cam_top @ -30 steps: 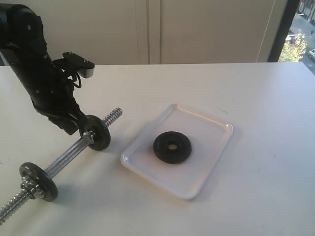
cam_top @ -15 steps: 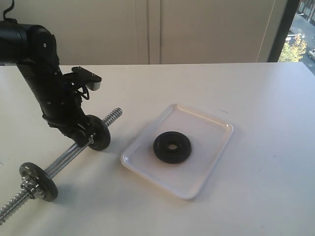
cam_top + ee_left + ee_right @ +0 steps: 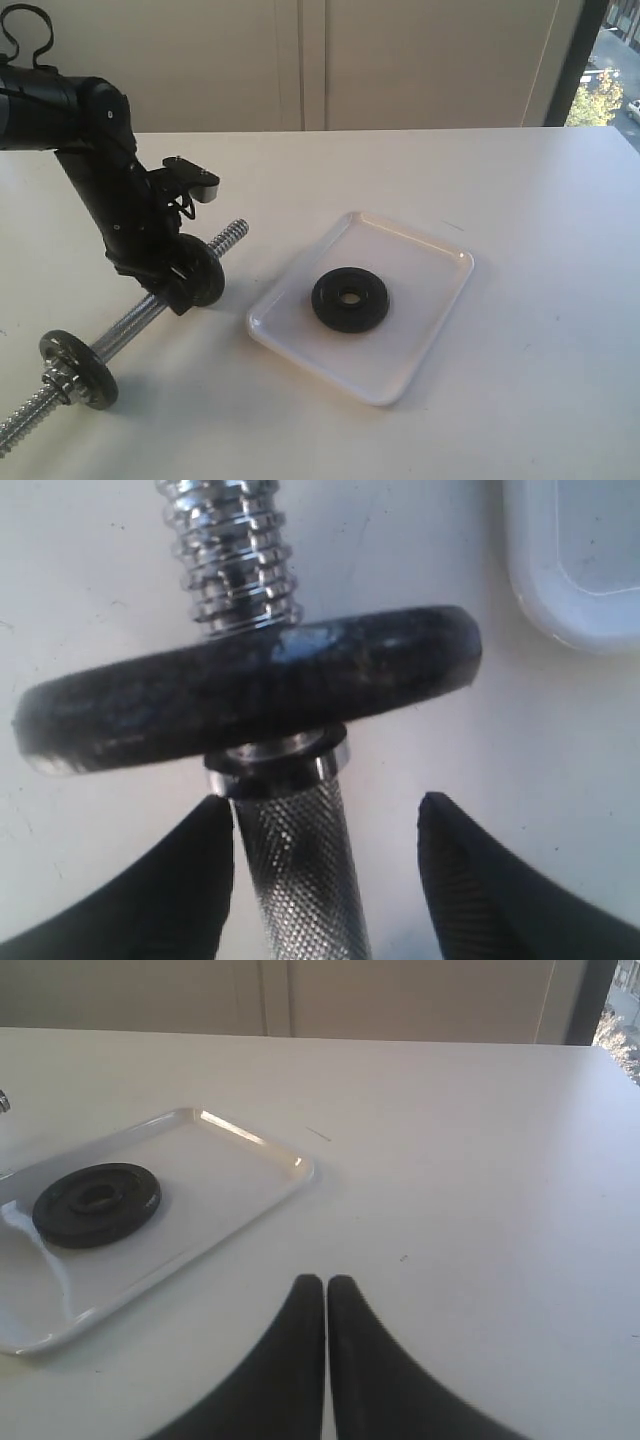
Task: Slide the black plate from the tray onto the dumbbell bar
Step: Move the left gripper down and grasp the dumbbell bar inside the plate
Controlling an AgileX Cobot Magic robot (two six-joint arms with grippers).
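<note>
Lies flat mid-tray at the exterior frame's centre: black plate [image 3: 349, 299], matte, thick-rimmed, hole up, on the white tray [image 3: 422, 330]. Sits right of the dumbbell bar [image 3: 127, 327], long axis slanting from lower left up to a bare threaded tip near the tray's left edge. Shows the left gripper [image 3: 322, 805] spread apart astride the bar beside 1 mounted disc [image 3: 250, 695], the right gripper [image 3: 326, 1285] pressed together, empty, likely freer to fetch.
</note>
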